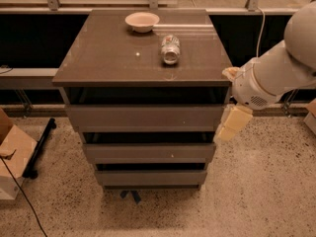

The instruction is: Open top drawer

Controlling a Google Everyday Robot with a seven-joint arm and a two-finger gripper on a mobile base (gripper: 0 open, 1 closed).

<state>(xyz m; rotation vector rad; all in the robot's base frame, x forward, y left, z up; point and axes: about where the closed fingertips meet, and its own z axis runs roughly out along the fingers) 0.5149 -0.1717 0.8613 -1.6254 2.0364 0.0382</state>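
Observation:
The top drawer (145, 117) is the widest grey-brown front, just under the cabinet top, and stands about flush with a dark gap above it. Below it are the middle front (148, 153) with a small white speck and the smallest bottom front (150, 177). My gripper (232, 125), cream-coloured, hangs from the white arm (276, 73) on the right. It is right at the right end of the top drawer front, level with its lower edge. It holds nothing that I can see.
On the cabinet top (113, 58) stand a white bowl (142, 21) at the back and a can (170, 48) lying on its side. A cardboard box (12, 157) and a black cable (19, 196) are on the speckled floor at left. A dark ledge runs behind.

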